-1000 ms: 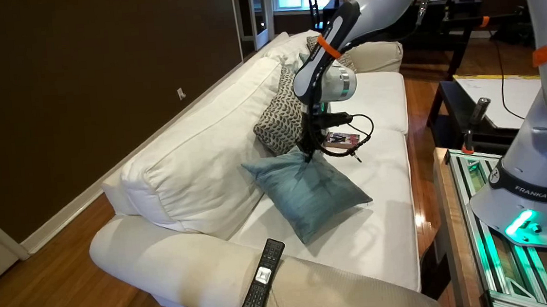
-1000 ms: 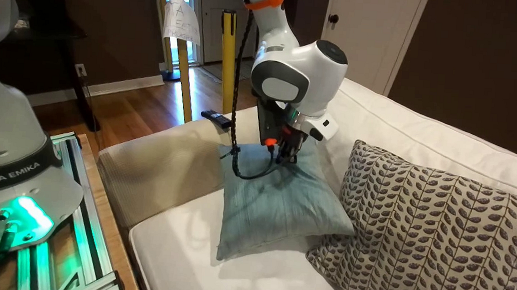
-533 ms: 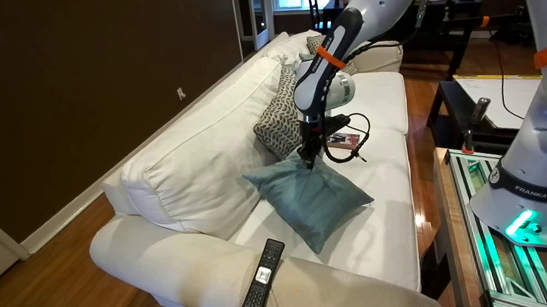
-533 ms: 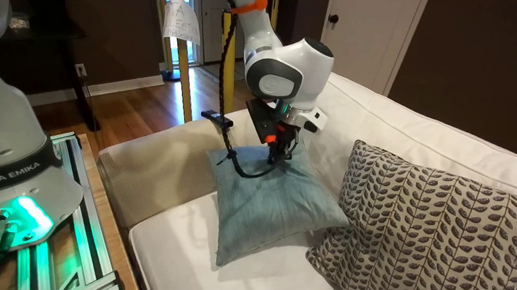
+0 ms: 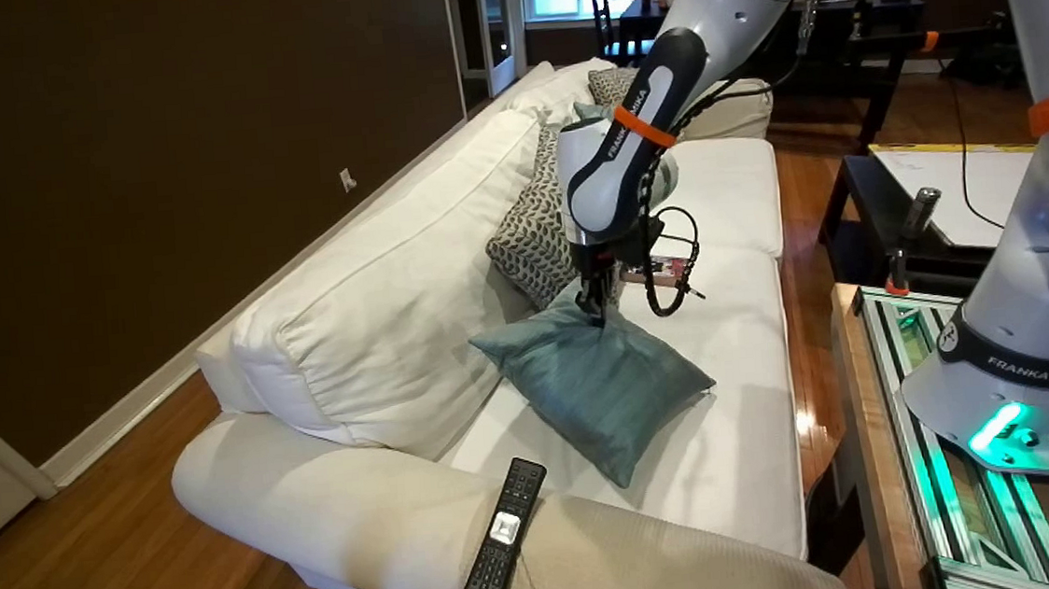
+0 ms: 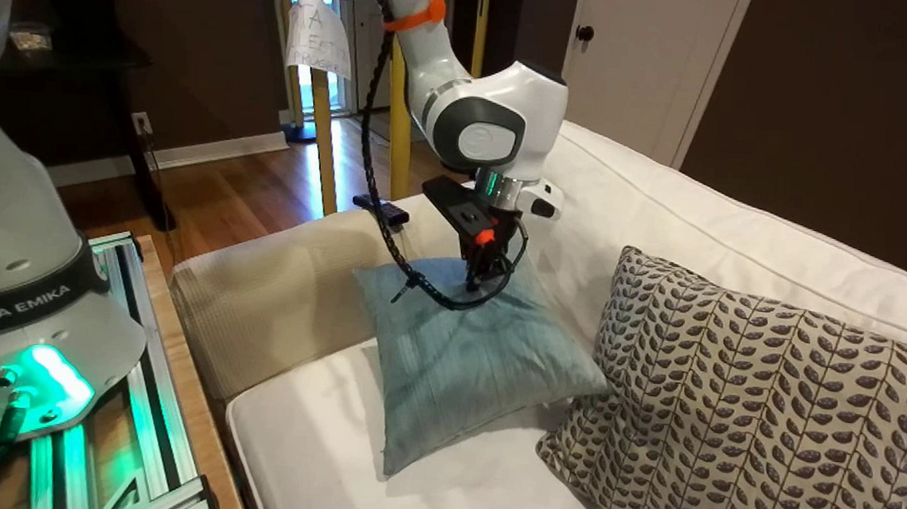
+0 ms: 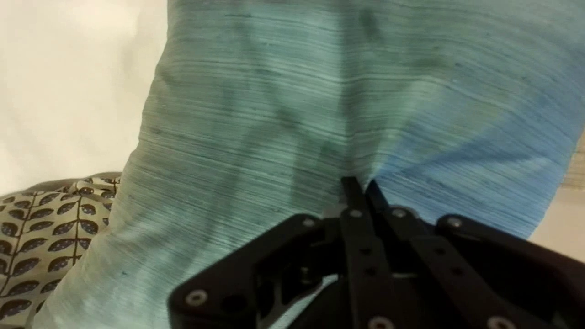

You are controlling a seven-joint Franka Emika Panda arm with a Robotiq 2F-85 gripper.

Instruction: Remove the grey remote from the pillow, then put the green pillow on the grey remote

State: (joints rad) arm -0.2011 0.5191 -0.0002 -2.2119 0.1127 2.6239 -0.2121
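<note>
The green-blue pillow (image 5: pixel 612 395) lies tilted on the white sofa seat in both exterior views (image 6: pixel 485 376) and fills most of the wrist view (image 7: pixel 256 137). My gripper (image 5: pixel 598 319) points down at the pillow's upper part. In the wrist view its fingertips (image 7: pixel 360 183) are nearly together, with a pinched fold of pillow cloth between them and creases running out from it. The fingertips also show at the pillow in an exterior view (image 6: pixel 474 285). The dark grey remote (image 5: pixel 503 538) lies on the sofa's armrest, apart from the pillow, and shows partly behind the cable (image 6: pixel 395 214).
A leaf-patterned pillow (image 6: pixel 761 420) leans against the sofa back beside the green pillow. A book (image 5: pixel 663 270) lies on the seat behind the gripper. The armrest (image 5: pixel 344 496) rises at the sofa's end. A cable loop (image 6: pixel 450 302) hangs from the wrist.
The arm has shifted and the wrist has turned more upright. The pillow has turned and slid slightly with the gripper, its near corner moving toward the armrest and seat front. The remote has not moved.
</note>
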